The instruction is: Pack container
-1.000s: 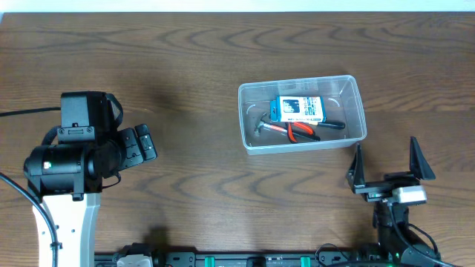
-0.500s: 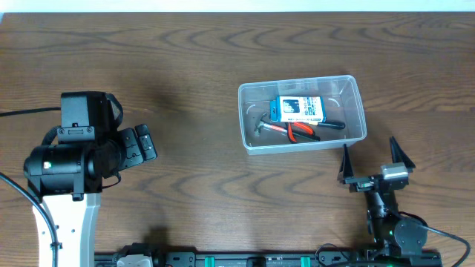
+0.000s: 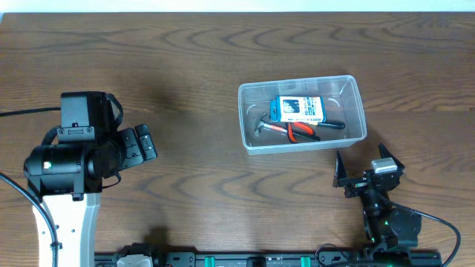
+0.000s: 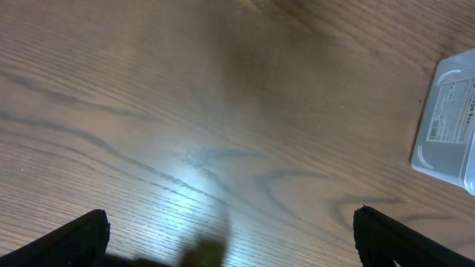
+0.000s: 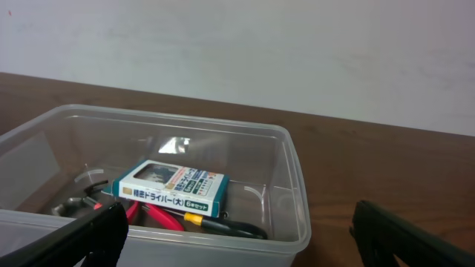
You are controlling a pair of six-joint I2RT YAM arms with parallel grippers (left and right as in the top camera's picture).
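Right gripper (image 3: 364,167) spread empty just beside the container (image 3: 297,81) — left gripper (image 3: 143,143) also released, well apart.

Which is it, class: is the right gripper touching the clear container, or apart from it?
Apart. The overhead view shows a narrow strip of bare table between the open right gripper and the near wall of the container.

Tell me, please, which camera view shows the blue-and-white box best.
The right wrist view: the blue-and-white box sits close up, print legible, inside the container. Overhead shows its whole top, but small. The left wrist view catches only the container's edge; the box cannot be made out.
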